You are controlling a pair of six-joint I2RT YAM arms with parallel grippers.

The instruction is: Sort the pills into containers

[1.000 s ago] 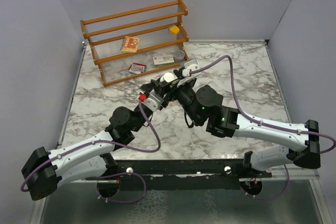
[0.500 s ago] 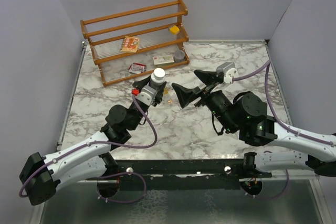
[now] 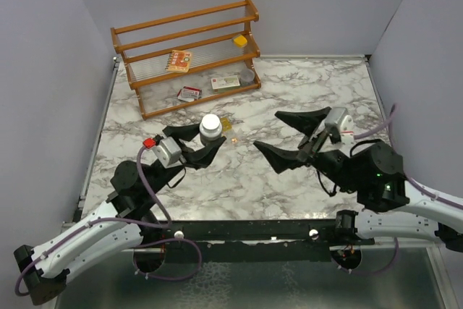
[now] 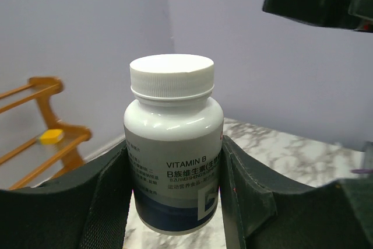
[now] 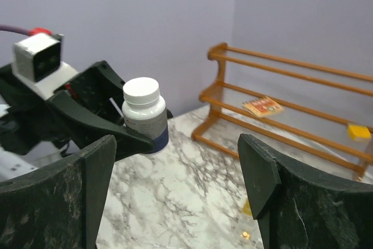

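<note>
A pill bottle [image 3: 210, 127] with a white cap and grey body stands upright between the fingers of my left gripper [image 3: 205, 140], which is shut on its body. The left wrist view shows the capped bottle [image 4: 174, 144] pressed on both sides by the pads [image 4: 238, 193]. My right gripper [image 3: 268, 132] hangs open and empty to the bottle's right, apart from it. In its wrist view the bottle [image 5: 145, 114] sits beyond its left finger [image 5: 98, 173]. Tiny yellow pills [image 3: 235, 139] lie on the marble between the two grippers, also seen as pills [image 5: 246, 235] in the right wrist view.
A wooden rack [image 3: 188, 30] stands at the back left, with a yellow cube [image 3: 240, 40], a printed spiral notebook, two flat boxes [image 3: 189, 93] and a grey tin [image 3: 247, 75]. Grey walls close in both sides of the marble table [image 3: 318, 85].
My right gripper has left the bottle's cap and drawn back to the right, open. My left arm has pulled the bottle back toward the near left.
</note>
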